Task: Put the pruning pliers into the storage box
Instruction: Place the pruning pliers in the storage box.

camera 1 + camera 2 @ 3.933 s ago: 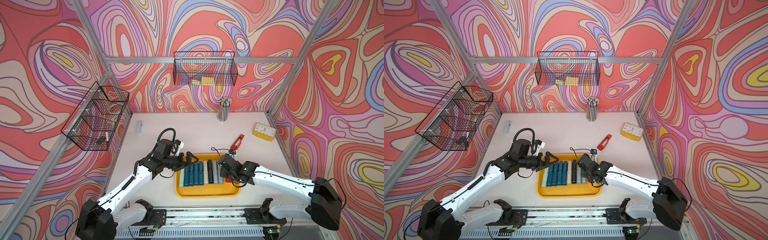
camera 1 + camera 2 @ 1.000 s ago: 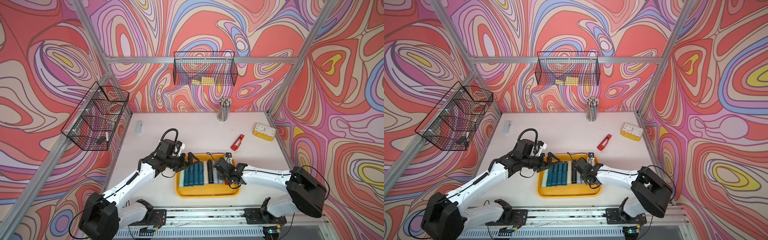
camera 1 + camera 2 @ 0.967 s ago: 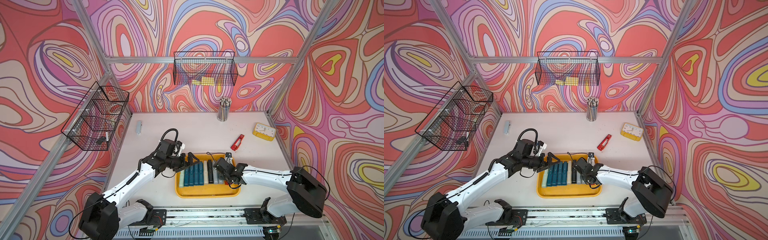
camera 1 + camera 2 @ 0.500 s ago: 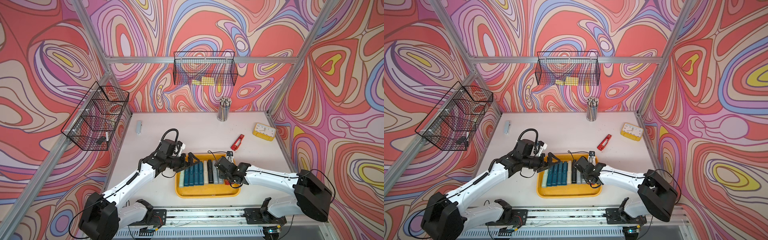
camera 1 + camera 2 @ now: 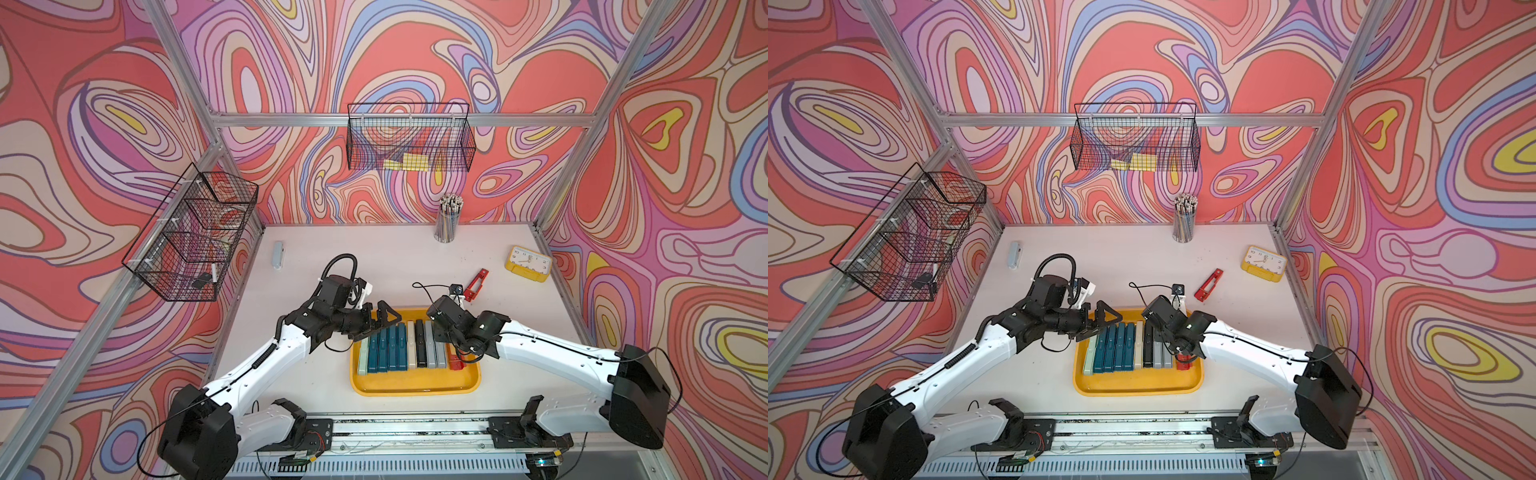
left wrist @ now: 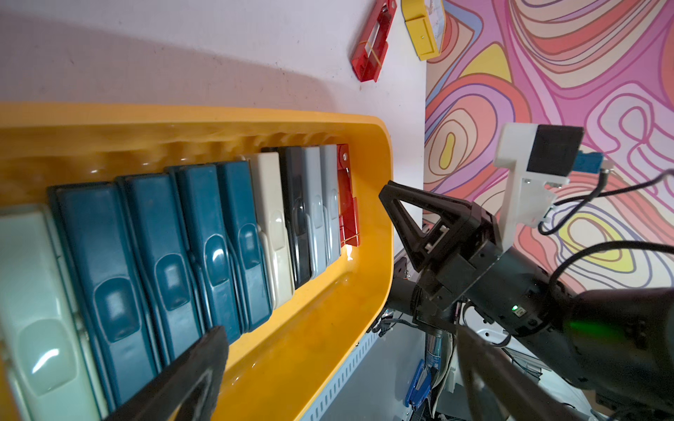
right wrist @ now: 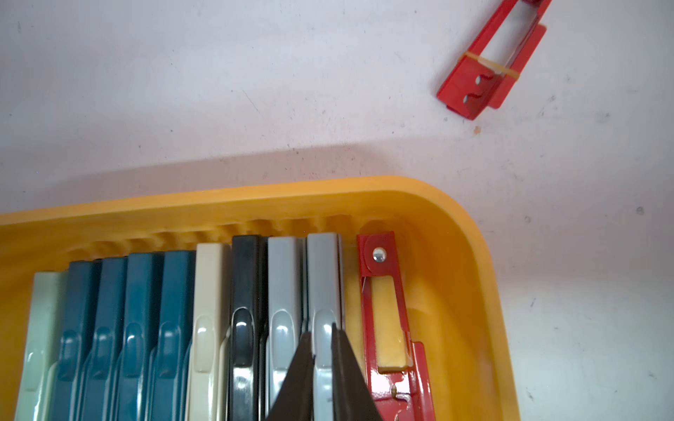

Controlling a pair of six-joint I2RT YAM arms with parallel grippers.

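Observation:
The yellow storage box [image 5: 415,388] [image 5: 1138,388] sits at the front middle of the table. In it lies a row of pruning pliers [image 5: 403,345], pale green, teal, beige, black and grey, with a red one [image 7: 408,382] at the right end. Another red pliers [image 5: 476,284] [image 7: 477,84] lies on the table behind the box. A slim grey one [image 5: 277,254] lies far back left. My right gripper [image 7: 321,330] [image 5: 438,334] hovers over the rightmost grey pliers [image 7: 324,277], jaws almost together, holding nothing. My left gripper [image 6: 341,339] [image 5: 384,320] stands wide open above the box's back left part.
A yellow clock [image 5: 528,264] stands at the back right and a cup of pencils [image 5: 446,220] against the back wall. Black wire baskets hang on the back wall [image 5: 409,139] and the left wall [image 5: 191,241]. A loose cable arcs above the right wrist.
The right gripper's jaws have parted slightly, and the right arm's elbow has swung out to the right. The left arm has stayed still and open.

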